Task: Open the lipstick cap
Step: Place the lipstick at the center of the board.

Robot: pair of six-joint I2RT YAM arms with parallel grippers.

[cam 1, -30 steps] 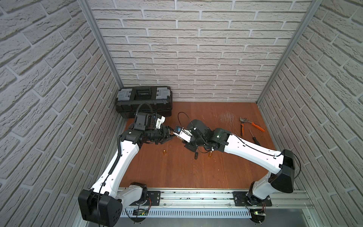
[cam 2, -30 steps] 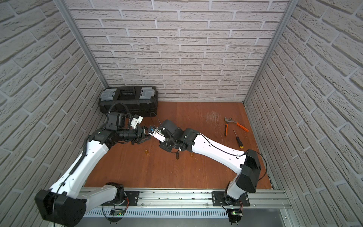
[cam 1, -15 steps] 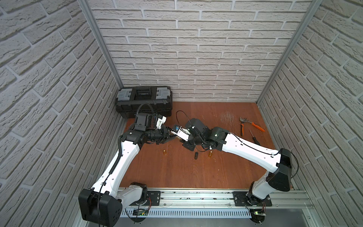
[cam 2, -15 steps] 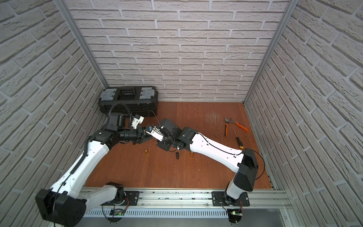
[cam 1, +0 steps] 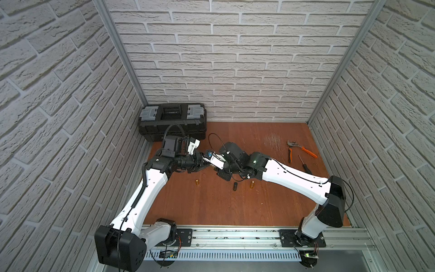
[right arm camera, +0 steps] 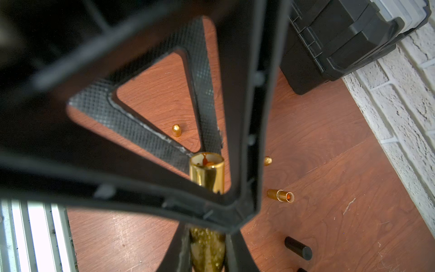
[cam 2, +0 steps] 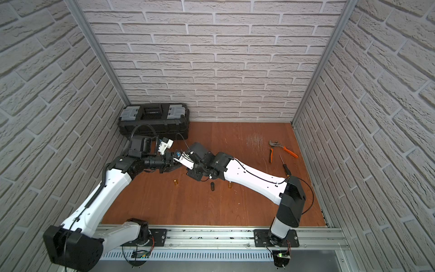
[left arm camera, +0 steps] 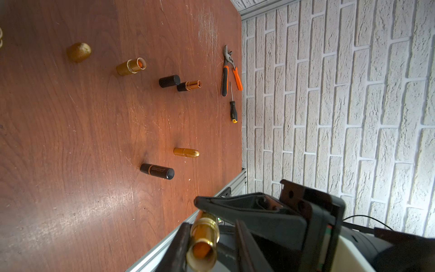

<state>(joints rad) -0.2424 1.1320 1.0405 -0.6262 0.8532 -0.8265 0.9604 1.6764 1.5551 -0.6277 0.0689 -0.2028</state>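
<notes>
A: Counts?

B: Five lipsticks in all. One held lipstick (left arm camera: 203,240) and four on the table (left arm camera: 70,141): open gold stick (left arm camera: 131,66), open black stick (left arm camera: 189,86), shut gold stick (left arm camera: 186,152), shut black stick (left arm camera: 157,171).

A: Loose caps?

B: Three. Gold cap (right arm camera: 176,130), second gold cap (right arm camera: 267,160), black cap (left arm camera: 169,81) touching the open black stick. One pliers (left arm camera: 229,70) and one screwdriver (left arm camera: 233,110) near the side wall. One toolbox (cam 1: 173,122) in the back corner.

A: Any text?

B: Gold lettering runs along the shut black stick, too small to read. There's a mark on the screwdriver handle, same problem.

A: Where's the held lipstick?

B: Off the table, between the two grippers, in front of the toolbox. The arms hide it in both top views, so use the wrist views.

A: Axis, heading?

B: The long axis runs from one gripper to the other. Its glitter base sits at the right gripper (right arm camera: 207,247). The shiny gold neck points toward the left gripper (left arm camera: 209,233), mouth open, orange inside. It's uncapped.

A: Grippers?

B: Right is clamped on the glitter base. Left is narrow, with fingers on either side of the neck. One finger (left arm camera: 179,247) touches it, and the other seems just beside it. Can't tell if it grips.
</notes>
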